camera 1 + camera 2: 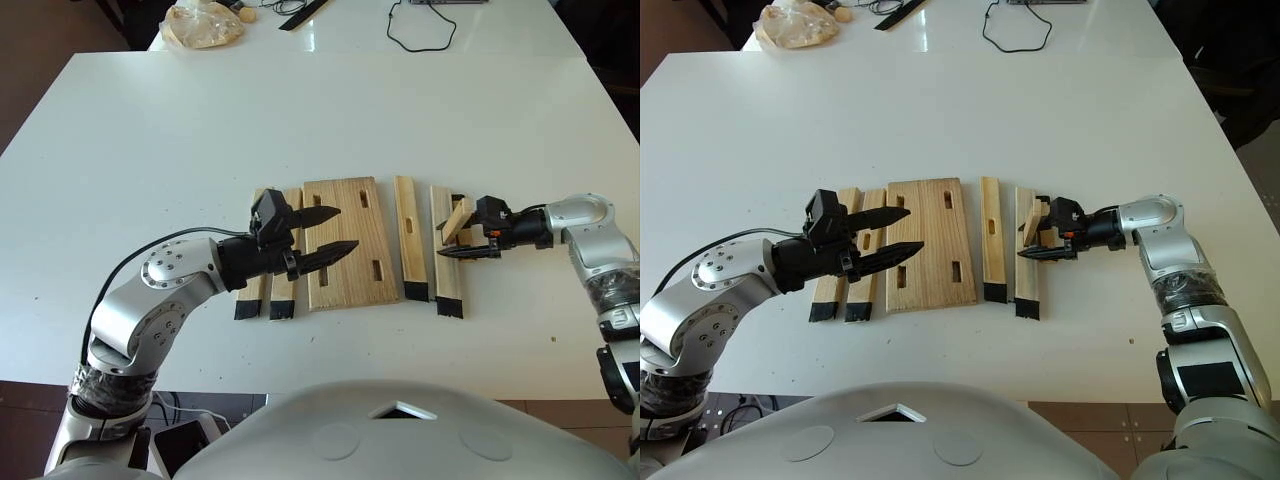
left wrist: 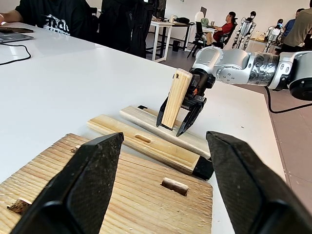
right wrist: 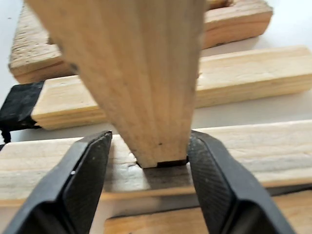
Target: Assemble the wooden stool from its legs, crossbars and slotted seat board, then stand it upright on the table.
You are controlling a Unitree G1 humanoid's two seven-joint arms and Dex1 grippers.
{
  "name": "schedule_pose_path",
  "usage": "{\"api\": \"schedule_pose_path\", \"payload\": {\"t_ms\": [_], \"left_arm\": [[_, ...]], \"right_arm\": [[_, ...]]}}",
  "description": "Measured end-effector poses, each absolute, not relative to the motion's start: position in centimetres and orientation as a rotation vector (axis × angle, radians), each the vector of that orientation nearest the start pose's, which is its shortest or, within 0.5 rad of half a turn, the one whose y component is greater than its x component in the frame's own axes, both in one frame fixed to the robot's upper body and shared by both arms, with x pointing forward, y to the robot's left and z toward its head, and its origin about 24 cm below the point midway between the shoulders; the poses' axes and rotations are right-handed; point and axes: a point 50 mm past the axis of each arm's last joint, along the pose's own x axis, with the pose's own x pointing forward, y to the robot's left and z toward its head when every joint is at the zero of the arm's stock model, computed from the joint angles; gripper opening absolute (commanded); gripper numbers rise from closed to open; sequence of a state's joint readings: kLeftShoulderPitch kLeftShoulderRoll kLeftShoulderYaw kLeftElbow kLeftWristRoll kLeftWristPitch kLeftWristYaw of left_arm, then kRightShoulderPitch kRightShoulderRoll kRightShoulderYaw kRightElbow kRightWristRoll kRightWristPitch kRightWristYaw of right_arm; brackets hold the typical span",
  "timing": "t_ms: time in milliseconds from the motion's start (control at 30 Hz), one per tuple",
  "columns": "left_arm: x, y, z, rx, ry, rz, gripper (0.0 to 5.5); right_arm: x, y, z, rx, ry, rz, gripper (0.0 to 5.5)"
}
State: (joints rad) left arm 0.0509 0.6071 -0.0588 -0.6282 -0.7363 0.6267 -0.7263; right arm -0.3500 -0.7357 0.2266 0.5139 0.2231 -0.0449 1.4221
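Right end effector (image 1: 446,243) releases a short crossbar (image 1: 457,220), tilted, its lower end on a leg (image 1: 447,285).
Left end effector (image 1: 347,228) gapes wide, holding nothing; the seat board (image 1: 350,285) lies beneath it on the surface (image 1: 300,120).

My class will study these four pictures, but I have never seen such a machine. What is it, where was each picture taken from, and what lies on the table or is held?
It is a humanoid robot with two arms, each ending in a two-fingered gripper. Two pictures come from cameras in its head, looking down; two from its wrists. On the white table lie a pale slotted wooden seat board and four wooden legs with black tips, two each side. The left gripper hangs open over the board. The right gripper is letting go of a short wooden crossbar, tilted, its lower end on the rightmost leg.
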Motion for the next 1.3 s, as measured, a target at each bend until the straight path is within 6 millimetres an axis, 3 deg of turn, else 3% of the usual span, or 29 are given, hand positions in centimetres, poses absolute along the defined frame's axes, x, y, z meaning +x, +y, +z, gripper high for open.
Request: {"api": "schedule_pose_path", "payload": {"t_ms": [100,267,467,600,867,1133,1233,1300], "left_arm": [[19.1,14.0,12.3,-0.083,0.193,-1.165,3.15],[19.0,14.1,12.2,-0.073,0.192,-1.17,3.15],[18.9,14.1,12.2,-0.072,0.191,-1.173,3.15],[18.9,14.1,12.2,-0.072,0.192,-1.175,3.15],[18.9,14.0,12.3,-0.071,0.191,-1.182,3.15],[19.0,14.0,12.2,-0.069,0.2,-1.18,3.15],[19.0,14.0,12.1,-0.068,0.205,-1.176,3.15],[19.0,14.0,12.1,-0.065,0.207,-1.174,3.15]], "right_arm": [[26.1,-24.5,5.7,-0.242,0.512,1.33,2.73],[26.4,-23.7,11.0,-0.121,0.292,1.321,2.73],[25.3,-21.9,17.4,0.064,0.073,1.383,2.73],[25.4,-20.2,19.6,0.058,-0.027,1.382,2.73],[26.0,-18.2,19.2,0.04,-0.052,1.342,2.73],[26.7,-17.3,21.5,0.049,-0.152,1.33,2.73],[26.7,-17.3,21.3,0.026,-0.15,1.325,2.73],[26.7,-17.3,19.7,-0.044,-0.104,1.316,2.73]]}}
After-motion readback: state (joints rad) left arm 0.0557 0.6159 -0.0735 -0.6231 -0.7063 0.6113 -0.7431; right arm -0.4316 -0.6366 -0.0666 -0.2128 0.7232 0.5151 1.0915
